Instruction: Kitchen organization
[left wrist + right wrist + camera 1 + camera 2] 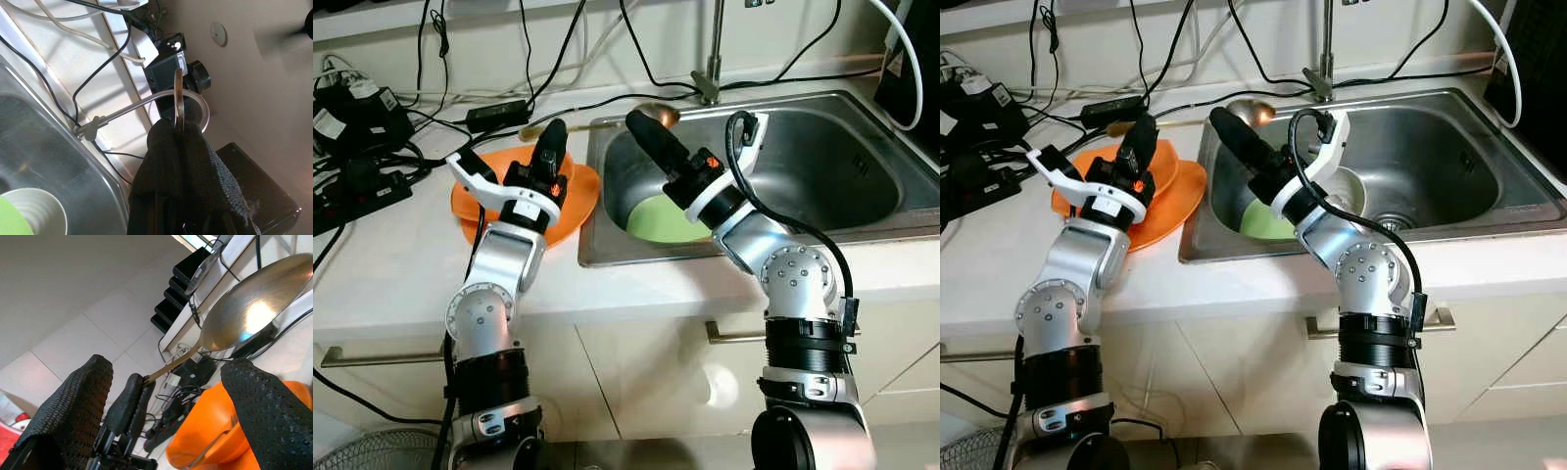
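Two silver arms rise before us from below the pale worktop (401,284). Nearest, cabinet fronts with a metal drawer handle (734,335) sit under its edge. Our left pincer (548,147) reaches over an orange plate (578,201) lying on the worktop just beside the sink; its fingers are pressed together on the handle of a metal spoon (249,316), whose bowl (653,115) points toward the tap. In the right wrist view the spoon's shaft disappears between those closed black fingers (129,401). Our right pincer (651,137) hovers over the near left part of the steel sink (862,147), its fingers (73,401) spread apart with nothing between them, the spoon and the orange plate showing in the gap. Inside the sink a light green plate (666,220) lies on the bottom, and a white bowl (1347,191) sits touching it. Farther back, the tap (710,69) stands at the sink's rear rim. Black cables (509,93) and power adapters (357,117) trail across the far left of the worktop against the wall.
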Motion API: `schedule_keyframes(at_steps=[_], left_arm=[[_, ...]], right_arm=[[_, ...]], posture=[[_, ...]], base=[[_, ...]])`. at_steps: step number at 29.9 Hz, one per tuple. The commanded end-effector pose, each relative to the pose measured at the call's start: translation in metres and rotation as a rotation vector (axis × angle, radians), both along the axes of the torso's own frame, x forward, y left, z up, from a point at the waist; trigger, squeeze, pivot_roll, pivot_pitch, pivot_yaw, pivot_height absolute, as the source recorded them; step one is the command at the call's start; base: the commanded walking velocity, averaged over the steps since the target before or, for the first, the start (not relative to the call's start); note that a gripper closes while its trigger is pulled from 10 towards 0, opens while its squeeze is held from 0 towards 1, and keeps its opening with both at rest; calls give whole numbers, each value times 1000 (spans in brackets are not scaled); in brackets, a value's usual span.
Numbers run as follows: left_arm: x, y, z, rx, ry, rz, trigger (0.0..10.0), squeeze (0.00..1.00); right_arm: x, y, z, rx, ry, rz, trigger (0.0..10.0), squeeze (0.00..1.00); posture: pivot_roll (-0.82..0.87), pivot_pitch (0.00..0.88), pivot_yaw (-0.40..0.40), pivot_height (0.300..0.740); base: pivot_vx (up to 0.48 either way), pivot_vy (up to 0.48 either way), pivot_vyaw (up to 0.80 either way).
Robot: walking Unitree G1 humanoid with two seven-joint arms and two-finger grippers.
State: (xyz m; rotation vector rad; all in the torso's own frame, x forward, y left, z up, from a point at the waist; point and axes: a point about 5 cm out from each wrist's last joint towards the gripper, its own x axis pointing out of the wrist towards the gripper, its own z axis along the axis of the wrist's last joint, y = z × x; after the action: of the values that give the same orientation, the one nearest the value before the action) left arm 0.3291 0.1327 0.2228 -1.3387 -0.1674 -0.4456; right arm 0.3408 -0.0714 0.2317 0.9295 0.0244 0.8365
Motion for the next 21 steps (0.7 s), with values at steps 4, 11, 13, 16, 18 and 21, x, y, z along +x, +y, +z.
schedule_keyframes(at_steps=[4, 11, 13, 16, 18, 21], left_arm=[[-2, 5, 10, -23, -34, 10, 0, 0], [-7, -1, 9, -35, -28, -32, 0, 0], [-9, -4, 8, -42, -20, -49, 0, 0], [-10, -8, 5, -44, -9, -63, 0, 0], [-11, -8, 4, -44, -6, -69, 0, 0], [-12, -8, 0, -40, 11, -74, 0, 0]], right_arm=[[2, 1, -1, 11, 19, 8, 10000, 0], [10, -4, 2, 42, 11, -58, 10000, 0], [15, -7, 4, 88, 20, -85, 10000, 0], [20, -10, 7, 121, 13, -118, 10000, 0], [22, -12, 10, 146, 2, -129, 10000, 0], [24, -13, 14, 171, -6, -136, 0, 0]], posture=[[-29, 10, 140, 740], [-32, 13, 141, 740], [-28, 14, 140, 740], [-26, 13, 141, 740], [-24, 15, 141, 740], [-25, 18, 140, 740]], base=[[0, 0, 0], [0, 0, 0], [0, 0, 0], [0, 0, 0], [0, 0, 0], [0, 0, 0]])
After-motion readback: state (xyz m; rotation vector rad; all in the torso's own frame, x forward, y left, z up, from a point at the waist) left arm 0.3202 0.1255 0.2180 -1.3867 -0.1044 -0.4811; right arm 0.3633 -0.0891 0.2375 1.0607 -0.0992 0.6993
